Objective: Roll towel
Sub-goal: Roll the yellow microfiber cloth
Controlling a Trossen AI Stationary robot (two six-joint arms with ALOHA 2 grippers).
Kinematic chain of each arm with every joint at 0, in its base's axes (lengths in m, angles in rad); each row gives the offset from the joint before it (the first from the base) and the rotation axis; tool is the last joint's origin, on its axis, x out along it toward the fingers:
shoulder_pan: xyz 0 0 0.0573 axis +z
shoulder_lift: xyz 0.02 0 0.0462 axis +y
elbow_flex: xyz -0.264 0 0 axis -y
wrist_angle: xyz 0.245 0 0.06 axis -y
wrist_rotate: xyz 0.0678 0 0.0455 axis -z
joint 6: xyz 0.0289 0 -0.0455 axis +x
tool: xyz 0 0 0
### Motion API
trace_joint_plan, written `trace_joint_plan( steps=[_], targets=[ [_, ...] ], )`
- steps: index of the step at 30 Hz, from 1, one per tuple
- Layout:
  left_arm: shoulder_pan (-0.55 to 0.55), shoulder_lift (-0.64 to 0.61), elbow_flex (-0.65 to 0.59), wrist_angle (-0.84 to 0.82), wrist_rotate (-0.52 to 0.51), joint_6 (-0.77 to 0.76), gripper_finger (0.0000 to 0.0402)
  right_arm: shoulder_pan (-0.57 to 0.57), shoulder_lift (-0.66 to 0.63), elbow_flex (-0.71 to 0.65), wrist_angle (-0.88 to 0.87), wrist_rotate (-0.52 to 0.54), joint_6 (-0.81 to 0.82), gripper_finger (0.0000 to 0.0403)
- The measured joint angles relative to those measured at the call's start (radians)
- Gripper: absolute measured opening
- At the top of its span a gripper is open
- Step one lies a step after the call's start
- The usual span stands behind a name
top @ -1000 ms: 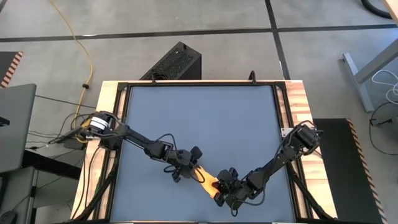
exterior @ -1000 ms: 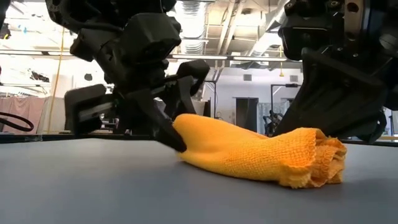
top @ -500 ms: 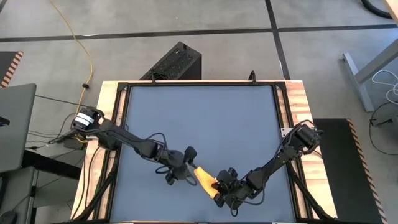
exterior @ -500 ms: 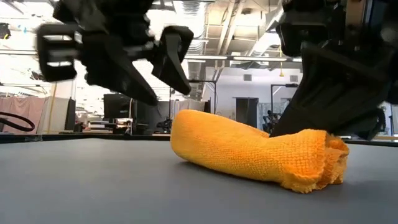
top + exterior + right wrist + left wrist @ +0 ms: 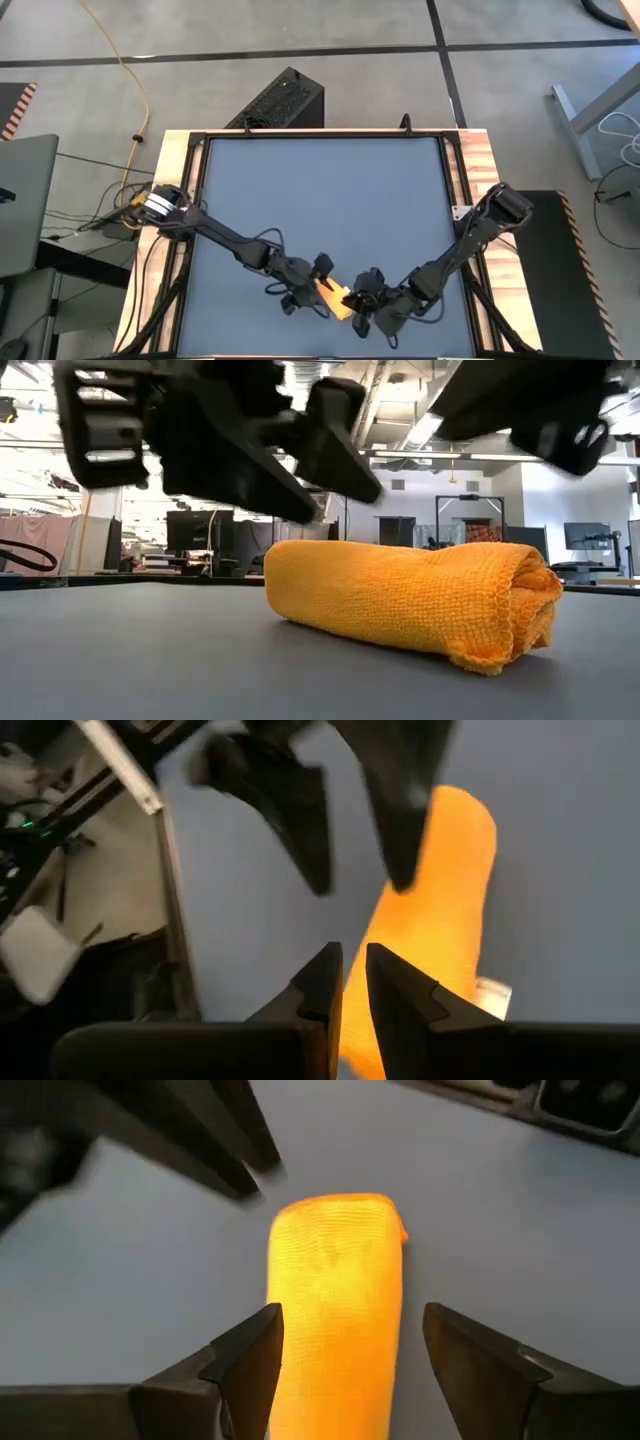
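Left tool (image 5: 312,291): fingers spread wide, raised above one end of the towel (image 5: 333,298), gripping nothing. Right tool (image 5: 362,305): at the roll's other end, fingers (image 5: 322,982) a narrow gap apart, nothing between them. Towel: yellow, rolled into a tight cylinder, lying free on the grey counter (image 5: 320,190) close to its near edge, about midway along.

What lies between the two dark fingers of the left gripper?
In the left wrist view, the bright yellow rolled cloth towel lies on the grey table between the left gripper's open fingers; neither finger visibly touches it.
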Motion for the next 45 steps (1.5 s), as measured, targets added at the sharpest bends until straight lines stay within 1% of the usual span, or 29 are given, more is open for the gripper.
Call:
trace_joint_plan(
  steps=[3, 6, 12, 17, 19, 21, 23, 26, 28, 29, 32, 37, 39, 42, 45],
  targets=[
    [0.0, 0.065, 0.067, -0.062, -0.054, 0.0, 0.023, 0.031, -0.039, 0.0, -0.011, 0.012, 0.003, 0.0077],
    [0.002, 0.123, 0.122, -0.097, -0.106, 0.004, 0.023, 0.068, -0.062, 0.0, -0.025, 0.065, 0.004, 0.0078],
    [0.008, 0.231, 0.25, -0.206, -0.145, -0.006, 0.023, 0.131, -0.093, 0.0, -0.038, 0.171, 0.009, 0.0078],
    [0.016, 0.296, 0.372, -0.407, -0.145, -0.055, 0.0224, 0.158, -0.093, 0.0, -0.041, 0.21, 0.015, 0.0078],
    [0.02, 0.313, 0.421, -0.492, -0.143, -0.092, 0.0209, 0.165, -0.093, 0.0, -0.041, 0.213, 0.015, 0.0078],
    [0.028, 0.32, 0.456, -0.562, -0.13, -0.128, 0.0182, 0.164, -0.093, 0.0, -0.041, 0.213, 0.011, 0.0078],
    [0.041, 0.321, 0.479, -0.633, -0.121, -0.168, 0.0144, 0.165, -0.093, 0.0, -0.042, 0.213, 0.003, 0.0078],
    [0.065, 0.321, 0.497, -0.72, -0.121, -0.254, 0.0077, 0.164, -0.093, 0.0, -0.043, 0.22, -0.039, 0.0078],
    [0.08, 0.32, 0.498, -0.789, -0.116, -0.29, 0.0034, 0.164, -0.093, 0.0, -0.049, 0.231, -0.072, 0.0078],
    [0.088, 0.319, 0.498, -0.833, -0.115, -0.31, 0.0027, 0.164, -0.093, 0.0, -0.056, 0.241, -0.088, 0.0078],
    [0.11, 0.311, 0.49, -0.919, -0.115, -0.369, 0.0027, 0.164, -0.093, 0.0, -0.094, 0.272, -0.115, 0.0078],
    [0.135, 0.245, 0.416, -0.966, -0.119, -0.472, 0.0028, 0.164, -0.092, 0.0, -0.172, 0.333, -0.12, 0.0078],
    [0.144, 0.188, 0.357, -0.973, -0.122, -0.517, 0.0027, 0.164, -0.092, 0.0, -0.185, 0.353, -0.122, 0.0078],
    [0.167, 0.065, 0.214, -0.974, -0.122, -0.62, 0.0027, 0.163, -0.092, 0.0, -0.201, 0.384, -0.128, 0.0078],
    [0.193, -0.102, 0.026, -0.953, -0.14, -0.828, 0.0027, 0.162, -0.092, 0.0, -0.218, 0.397, -0.135, 0.0078]
  ],
)
